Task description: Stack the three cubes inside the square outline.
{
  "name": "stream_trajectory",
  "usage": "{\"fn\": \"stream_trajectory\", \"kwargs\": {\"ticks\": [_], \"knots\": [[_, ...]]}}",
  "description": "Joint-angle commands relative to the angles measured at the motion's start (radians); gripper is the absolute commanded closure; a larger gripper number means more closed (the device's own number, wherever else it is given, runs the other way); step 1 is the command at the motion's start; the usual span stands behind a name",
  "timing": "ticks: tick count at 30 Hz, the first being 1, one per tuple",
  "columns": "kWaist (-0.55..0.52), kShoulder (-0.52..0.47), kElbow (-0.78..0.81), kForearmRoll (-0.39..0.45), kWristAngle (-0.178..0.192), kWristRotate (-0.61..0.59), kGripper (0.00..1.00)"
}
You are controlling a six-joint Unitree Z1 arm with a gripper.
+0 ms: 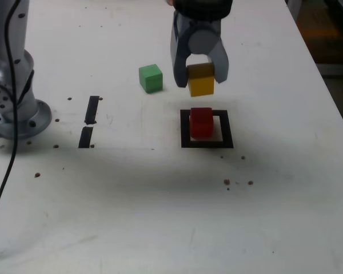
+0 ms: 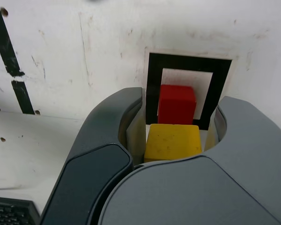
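- The hand (image 1: pixel 201 82) is closed on the yellow cube (image 1: pixel 200 83), a finger on either side of it, with much of its body sticking out past the fingertips. A grip like that leaves the underside free to be set down on another block.
- The red cube (image 1: pixel 202 123) sits on the counter (image 1: pixel 131 200) within the square outline (image 1: pixel 227 129), nearer the side towards the exterior view's left. It looks flat and upright, and is best taken as the base of the stack.
- The yellow cube appears raised off the counter and close to the red one, but not on top of it. My reading is that it is being brought over as the second layer – centred over the red, then lowered gently, since an off-centre release could tip it or nudge the base.
- The green cube (image 1: pixel 151 79) stands loose on the counter outside the outline, towards the exterior view's left from the hand. It presumably waits for the top place, so the stack is only at its first block.
- Two short black tape strips (image 1: pixel 92 110) lie well apart from the outline, towards the arm's base (image 1: pixel 20 121) – no block stands on them.
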Motion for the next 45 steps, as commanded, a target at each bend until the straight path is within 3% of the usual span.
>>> {"fn": "stream_trajectory", "kwargs": {"ticks": [1, 20, 45], "knots": [[-0.018, 0.010, 0.005, -0.003, 0.000, -0.012, 0.74], [-0.054, 0.072, 0.044, -0.064, -0.001, -0.031, 0.74], [-0.041, 0.071, 0.093, -0.131, 0.003, -0.028, 0.73]]}}
